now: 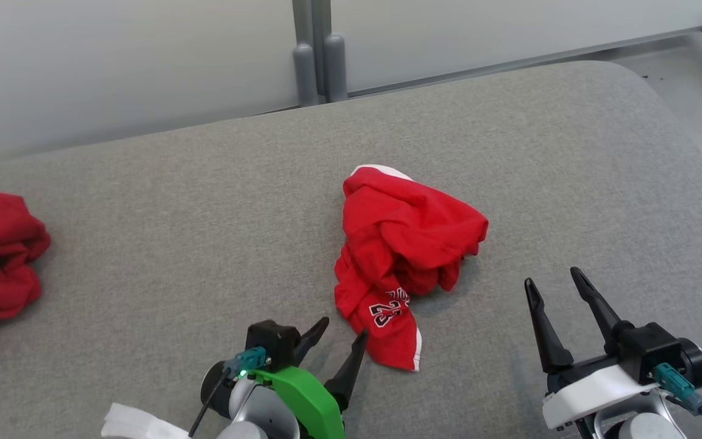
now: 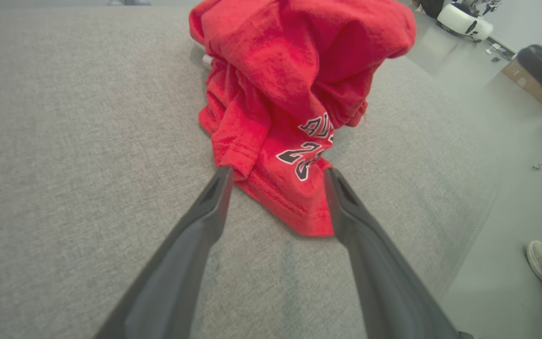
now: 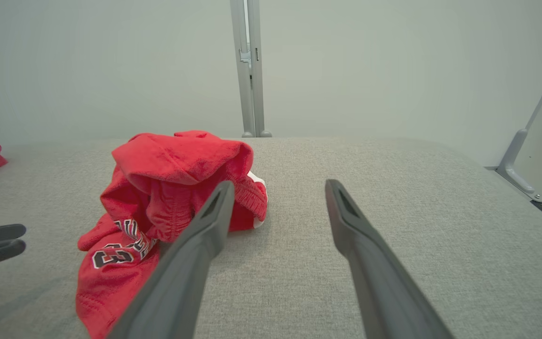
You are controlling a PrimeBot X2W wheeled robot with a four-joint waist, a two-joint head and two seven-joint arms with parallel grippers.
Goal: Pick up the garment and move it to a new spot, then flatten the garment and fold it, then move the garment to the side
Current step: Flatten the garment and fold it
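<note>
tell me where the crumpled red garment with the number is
In the head view the red garment lies crumpled near the middle of the grey surface, just beyond the open left gripper and to the left of the right gripper.

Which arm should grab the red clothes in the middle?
Left. The left arm has its open jaws at the near hem of the garment; the right arm stands apart from it, with bare cushion between.
</note>
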